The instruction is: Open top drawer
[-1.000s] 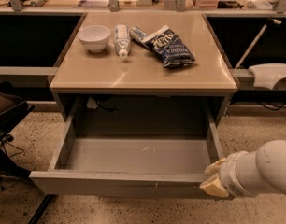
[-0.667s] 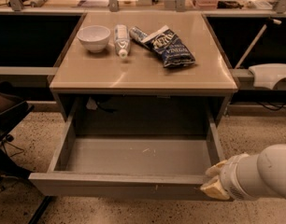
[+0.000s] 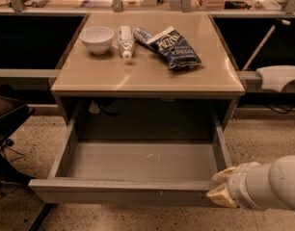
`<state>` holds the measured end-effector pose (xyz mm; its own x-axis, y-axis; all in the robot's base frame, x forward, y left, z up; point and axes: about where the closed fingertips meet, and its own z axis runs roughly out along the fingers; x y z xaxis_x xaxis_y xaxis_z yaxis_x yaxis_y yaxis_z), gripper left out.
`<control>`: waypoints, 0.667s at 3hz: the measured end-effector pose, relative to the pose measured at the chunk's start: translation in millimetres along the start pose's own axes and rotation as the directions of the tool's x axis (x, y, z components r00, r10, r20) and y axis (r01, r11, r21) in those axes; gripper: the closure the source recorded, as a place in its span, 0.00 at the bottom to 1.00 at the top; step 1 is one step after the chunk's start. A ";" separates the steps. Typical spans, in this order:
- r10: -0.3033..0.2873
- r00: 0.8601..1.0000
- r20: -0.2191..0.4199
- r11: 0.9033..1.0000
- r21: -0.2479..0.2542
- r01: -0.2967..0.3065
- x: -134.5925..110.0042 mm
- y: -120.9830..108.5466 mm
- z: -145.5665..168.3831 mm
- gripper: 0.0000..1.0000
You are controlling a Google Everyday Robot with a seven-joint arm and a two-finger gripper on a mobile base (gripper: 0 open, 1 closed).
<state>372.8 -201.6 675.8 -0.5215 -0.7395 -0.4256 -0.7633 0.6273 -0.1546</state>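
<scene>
Top drawer, present position? (Inspector)

Drawn well out from under the table, its front panel nearest the camera and the plain grey interior exposed almost to the back wall. Nothing is stored inside; only a few pale marks on the bottom. (Assessor)

And the gripper? (Inspector)

At the right end of the front panel, entering from the lower right. The jaws are narrowed onto the panel's top edge, one finger inside the drawer and one outside. I judge that a firm hold on the drawer itself. (Assessor)

What has altered in the last second? (Inspector)

Very little. The front panel and the gripper sit a shade lower in view than before, so the drawer has come a touch further out. The bowl and the dark bag on the table have not moved. (Assessor)

Meaning for the task? (Inspector)

In my judgement the opening is essentially accomplished and the pull is near its end. Remaining action is probably to release and withdraw. The risk is overrunning the travel, or dragging the drawer askew, since the hold is at one corner. (Assessor)
</scene>
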 end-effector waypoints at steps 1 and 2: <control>0.000 1.000 0.000 1.000 0.000 0.000 -1.7 1.8 0.6 1.00; 0.002 1.000 0.022 1.000 0.020 -0.003 1.7 2.1 -1.0 1.00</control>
<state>370.0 -201.7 675.6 -0.5148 -0.7325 -0.4455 -0.7542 0.6340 -0.1708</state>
